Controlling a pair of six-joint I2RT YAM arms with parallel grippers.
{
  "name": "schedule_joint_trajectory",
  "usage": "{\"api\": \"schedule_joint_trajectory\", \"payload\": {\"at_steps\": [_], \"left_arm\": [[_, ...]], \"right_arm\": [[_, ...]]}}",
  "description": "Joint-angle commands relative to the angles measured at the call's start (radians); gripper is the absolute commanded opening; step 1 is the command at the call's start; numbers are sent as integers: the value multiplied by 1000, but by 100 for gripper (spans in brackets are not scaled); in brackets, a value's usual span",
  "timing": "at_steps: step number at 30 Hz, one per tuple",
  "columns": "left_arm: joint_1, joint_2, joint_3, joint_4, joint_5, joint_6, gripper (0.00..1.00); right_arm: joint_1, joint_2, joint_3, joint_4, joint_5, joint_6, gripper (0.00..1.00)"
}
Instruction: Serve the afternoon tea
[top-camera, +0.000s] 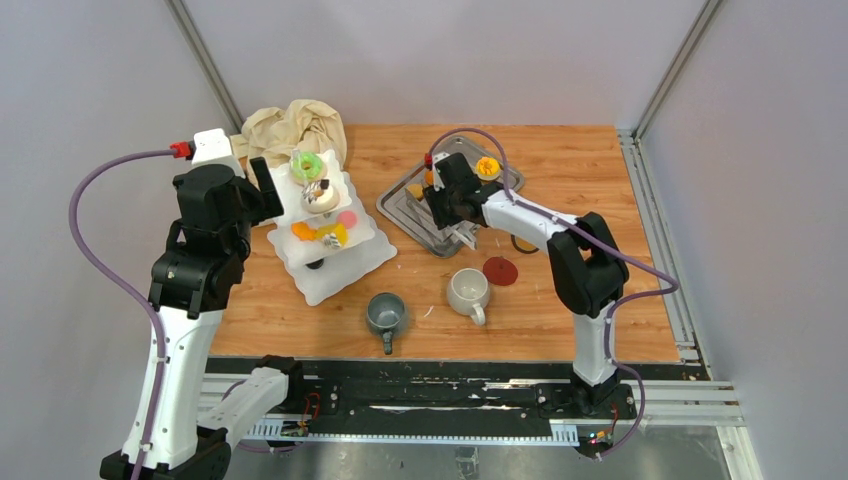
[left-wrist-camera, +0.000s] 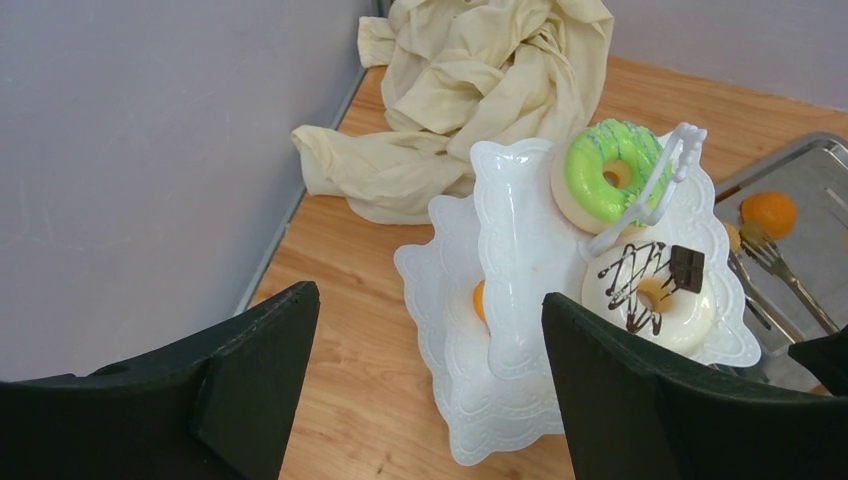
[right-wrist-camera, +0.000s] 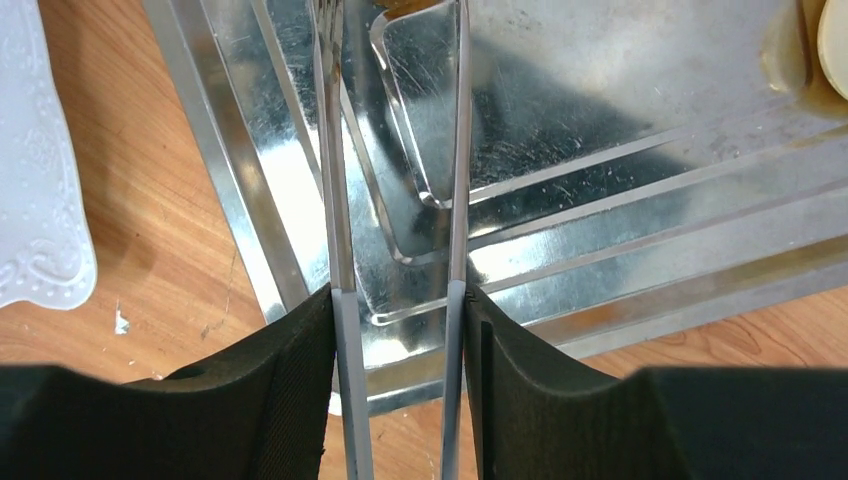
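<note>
1. The table (top-camera: 590, 200) holds the whole service. The white three-tier stand (top-camera: 335, 275) sits at 9 o'clock, with the green ring doughnut (left-wrist-camera: 585, 185) on its top tier.
2. The steel tray (top-camera: 408, 212) lies at 12 o'clock. The orange pastry (top-camera: 488, 167) rests in its 1 o'clock corner and the small one at the tongs' tips, by the left corner, looks like the next piece to serve.
3. The grey mug (top-camera: 386, 313) stands at 7 o'clock and the white mug (top-camera: 467, 290) at 5 o'clock. Both are off the tray-to-stand path.
4. The right gripper (right-wrist-camera: 398, 300) hangs over the tray, its jaws clamped on the tongs (right-wrist-camera: 335, 200) with both metal arms pinched between the pads. A good pick probably means easing that squeeze so the tips spread, straddling the small pastry, then closing softly so it is not crushed. After that it should lift well above the stand's handle.
5. The left gripper (left-wrist-camera: 430, 400) hovers at the stand's 10 o'clock, jaws apart and empty. It is best kept off the tiers so nothing gets nudged.
</note>
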Motion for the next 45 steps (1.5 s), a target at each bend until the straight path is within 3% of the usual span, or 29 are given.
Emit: {"api": "schedule_joint_trajectory", "payload": {"at_steps": [1, 5, 11, 21, 45], "left_arm": [[-7, 3, 3, 30, -18, 6, 87], [-7, 7, 3, 32, -12, 4, 87], [-7, 7, 6, 40, -25, 1, 87], [-7, 6, 3, 50, -23, 0, 87], [-7, 15, 13, 30, -37, 10, 87]], "right_arm": [[-17, 34, 52, 21, -1, -6, 43], [-19, 10, 42, 23, -9, -15, 28], [-18, -76, 16, 31, -72, -31, 21], [29, -158, -9, 72, -226, -3, 19], [177, 148, 224, 156, -393, -19, 20]]}}
